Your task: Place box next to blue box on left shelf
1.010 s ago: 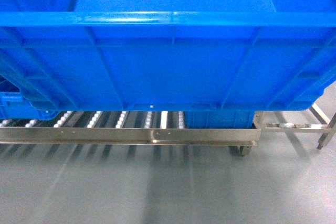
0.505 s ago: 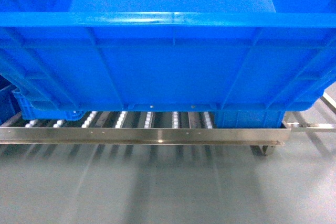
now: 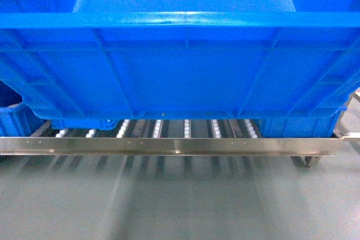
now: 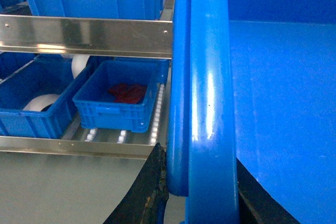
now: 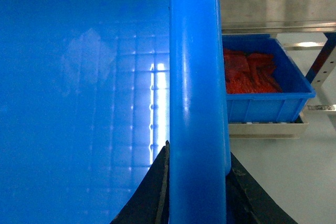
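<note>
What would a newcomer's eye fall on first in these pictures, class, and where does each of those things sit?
The big blue box fills most of the head view, held above the roller lanes of the left shelf. Each wrist view shows dark gripper fingers, left and right, straddling the box's thick rim. Smaller blue bins sit on the rack: one with something dark red inside in the left wrist view, another with red contents in the right wrist view.

Head and wrist views close on box (image 3: pixel 180 71)
</note>
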Controlling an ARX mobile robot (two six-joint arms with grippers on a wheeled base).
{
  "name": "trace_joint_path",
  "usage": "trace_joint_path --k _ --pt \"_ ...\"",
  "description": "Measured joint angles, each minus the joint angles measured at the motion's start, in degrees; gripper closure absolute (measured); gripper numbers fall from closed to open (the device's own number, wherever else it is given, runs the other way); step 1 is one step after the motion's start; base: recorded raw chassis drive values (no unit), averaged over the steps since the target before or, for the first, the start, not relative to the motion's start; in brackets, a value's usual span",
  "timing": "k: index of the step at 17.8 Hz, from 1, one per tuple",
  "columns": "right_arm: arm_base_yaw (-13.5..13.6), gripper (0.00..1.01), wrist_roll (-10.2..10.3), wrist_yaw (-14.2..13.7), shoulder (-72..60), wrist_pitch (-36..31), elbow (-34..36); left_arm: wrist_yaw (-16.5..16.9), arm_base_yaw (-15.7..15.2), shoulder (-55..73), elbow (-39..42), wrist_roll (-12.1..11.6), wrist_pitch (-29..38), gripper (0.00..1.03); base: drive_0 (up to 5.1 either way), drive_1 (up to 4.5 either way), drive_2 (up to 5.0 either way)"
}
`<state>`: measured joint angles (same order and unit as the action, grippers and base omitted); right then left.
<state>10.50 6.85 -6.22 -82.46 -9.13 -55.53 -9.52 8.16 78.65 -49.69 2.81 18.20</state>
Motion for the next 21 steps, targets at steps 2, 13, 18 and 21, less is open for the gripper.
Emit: trace_joint_path --k 2,13,18,21 --pt "0.5 0.81 0.1 0.0 0.0 0.1 0.0 0.0 -0.3 0.0 0.0 -0.2 -0.3 0.83 -5.0 2.44 2.4" --pt "0.3 0.81 0.2 -0.2 0.0 0.1 0.0 -0.1 -0.1 0.0 0.0 0.0 -0.1 0.83 -4.1 2.00 2.0" --pt "0.3 0.81 0.2 -0.2 0.0 0.1 0.0 -0.1 -0.1 0.0 0.0 0.0 -0.1 0.83 0.0 0.00 0.0" --pt "0.3 0.81 0.2 -0.2 0.0 0.1 0.0 -0.1 -0.1 0.0 0.0 0.0 -0.1 0.83 0.0 0.00 0.0"
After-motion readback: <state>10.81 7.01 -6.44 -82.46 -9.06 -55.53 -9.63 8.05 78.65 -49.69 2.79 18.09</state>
